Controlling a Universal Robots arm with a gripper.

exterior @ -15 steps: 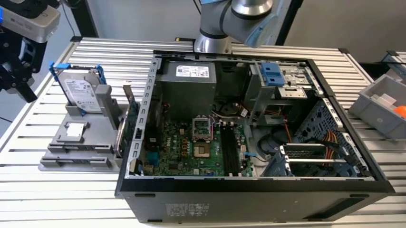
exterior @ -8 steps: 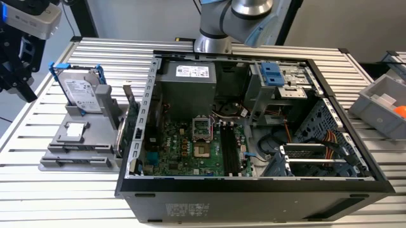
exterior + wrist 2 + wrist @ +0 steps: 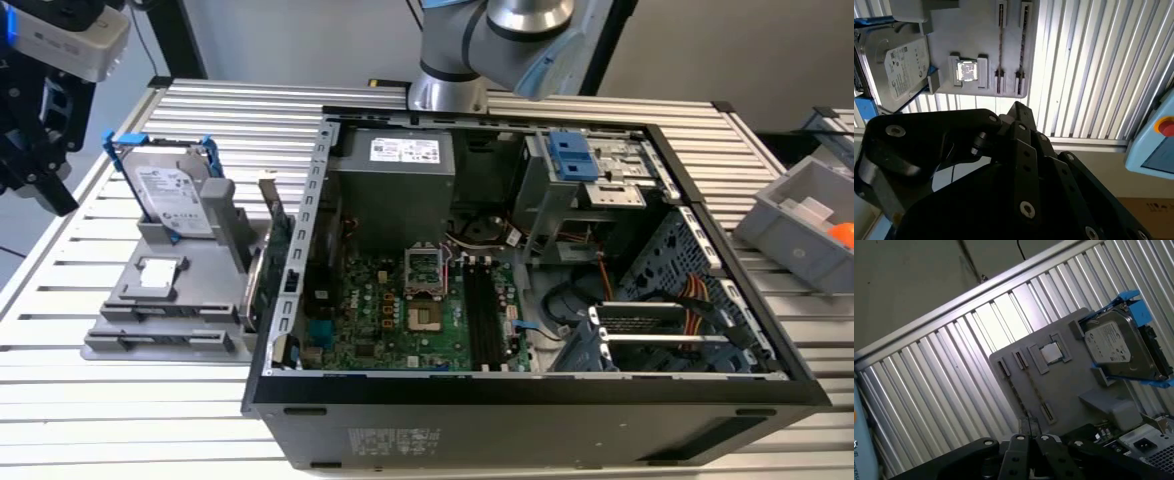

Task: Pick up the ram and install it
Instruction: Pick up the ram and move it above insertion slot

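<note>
A gripper (image 3: 1029, 432), its fingers closed, is held above the gray holder (image 3: 1074, 385) at the tabletop's (image 3: 944, 385) edge, where the ram (image 3: 1018, 392) is seemingly slotted edge-up for grasping.

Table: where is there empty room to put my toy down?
The table is bare in front of the grey holder, on the exterior view's left of the computer case. So is the strip behind the holder, up to the far edge. The case is crowded with boards and cables; a hard drive stands in the holder.
</note>
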